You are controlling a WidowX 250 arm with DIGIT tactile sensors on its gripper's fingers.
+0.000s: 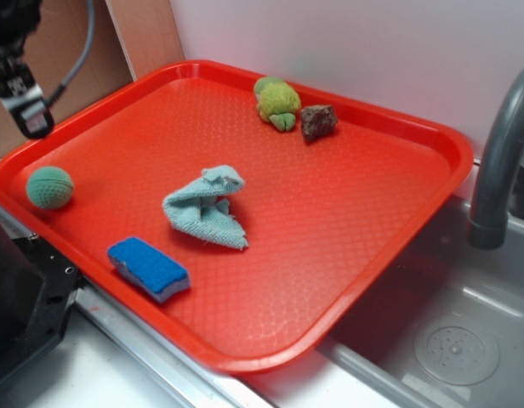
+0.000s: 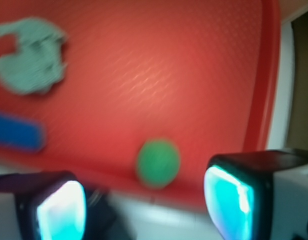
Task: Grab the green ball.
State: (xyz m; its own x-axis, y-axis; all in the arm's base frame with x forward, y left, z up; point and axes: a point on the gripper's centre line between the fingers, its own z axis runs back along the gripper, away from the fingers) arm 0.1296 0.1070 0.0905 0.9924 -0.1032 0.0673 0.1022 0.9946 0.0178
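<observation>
I'm hovering the end effector wide open, empty; the green ball looks light, squashy, rollable, so I'm targeting its middle.

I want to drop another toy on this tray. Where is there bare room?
The biggest bare patch is the tray's right half, between the cloth and the sink-side rim. Another lies between the green ball and the plush toy. The front-left, around the sponge, cloth and ball, is tighter.

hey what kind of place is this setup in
Likely a kitchen sink area, possibly a toy one: a grey faucet arches over a sink basin with a drain, and a red tray beside it holds a blue sponge.
</observation>
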